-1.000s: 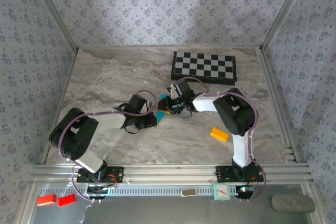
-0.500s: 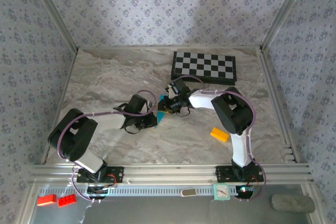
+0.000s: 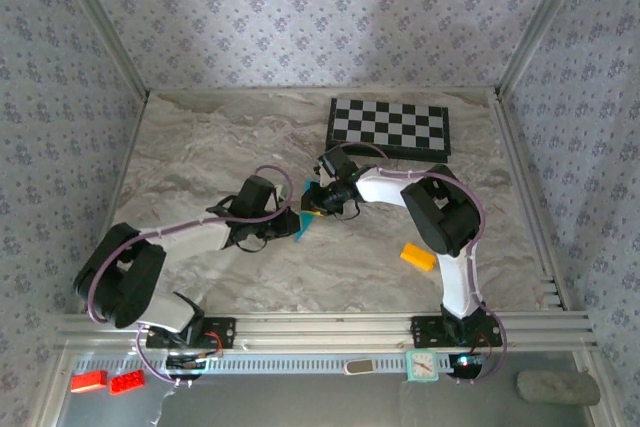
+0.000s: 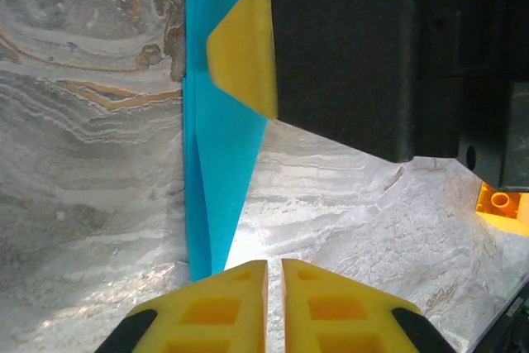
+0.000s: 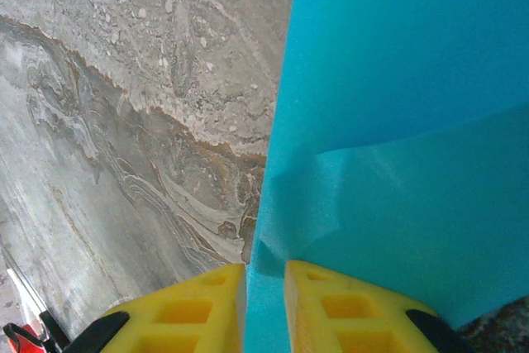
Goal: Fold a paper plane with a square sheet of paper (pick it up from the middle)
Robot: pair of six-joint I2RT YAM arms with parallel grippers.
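1. Beneath the yellow pads [image 5: 331, 303] of the right gripper [image 5: 264, 287], the sheet of paper [image 5: 397, 121] lies unclamped. The pads are seen apart over it in the right wrist view.
2. At the bottom of the left wrist view, the left gripper [image 4: 273, 287] is shown with its pads drawn together to a thin slit. The paper's narrow end meets 1 pad just beside that slit, so whether it is pinched there cannot be told.
3. Between the 2 grippers, near the middle of the table [image 3: 200, 157], the paper appears to lie flat as a narrow, tapered strip.
4. A slanted flap is seen layered over the paper in the right wrist view, so several folds are judged done. The taper suggests that the nose is formed.
5. No spread wings are seen, so the wing creases and the opening-out are judged left to do.
6. Well apart from the grippers, the chessboard [image 3: 390, 127] and the yellow-orange block [image 3: 418, 257] lie on the table.
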